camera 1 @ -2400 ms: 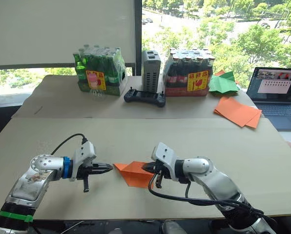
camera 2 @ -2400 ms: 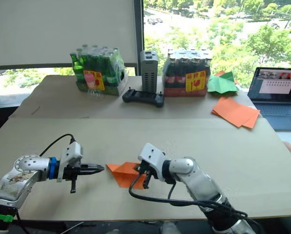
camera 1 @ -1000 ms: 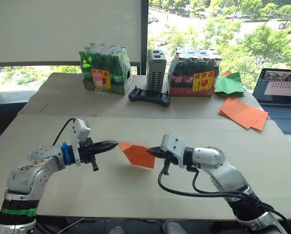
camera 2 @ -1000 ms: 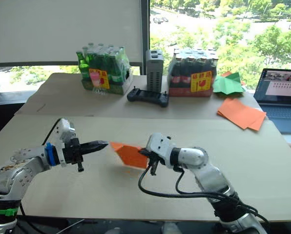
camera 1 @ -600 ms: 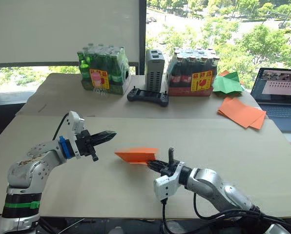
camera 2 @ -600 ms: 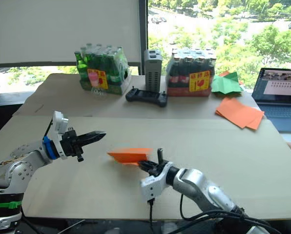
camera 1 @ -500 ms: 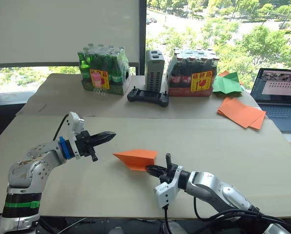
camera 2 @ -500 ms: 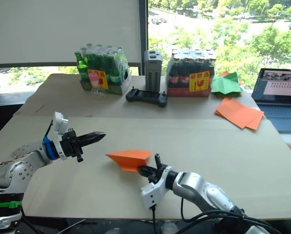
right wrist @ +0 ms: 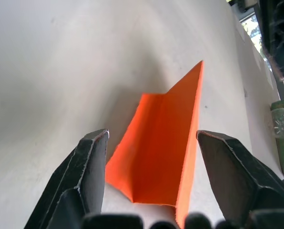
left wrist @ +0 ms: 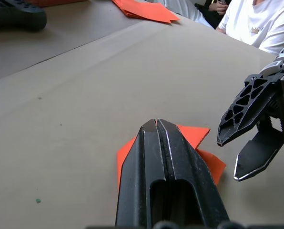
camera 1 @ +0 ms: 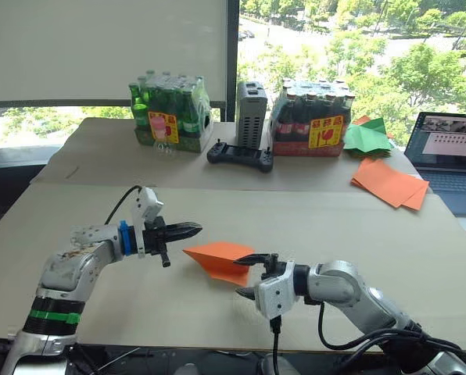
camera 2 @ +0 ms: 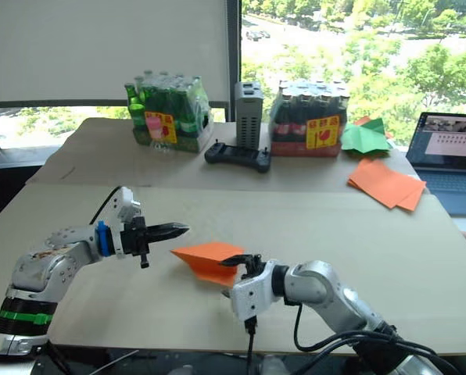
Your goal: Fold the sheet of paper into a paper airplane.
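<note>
Orange paper airplane (camera 1: 220, 258) is lying mostly folded on the surface (camera 1: 311, 219), apparently nearing its final creases.

Both grippers are flanking it: the left gripper (camera 1: 192, 230) is pointing its pinched-together, empty fingers at the wedge's pointed end, while the right gripper (camera 1: 250, 275) is spreading its fingers wide at the blunt rear, one above and one below the paper's edge, gripping nothing. Judging by the layered wedge with a raised flap in the right wrist view, the nose and body folds are looking done; what seems left is pressing down or shaping the wings. Farther back, a stack of flat orange sheets (camera 1: 388, 182) and a green paper shape (camera 1: 367, 137) are sitting unused.
</note>
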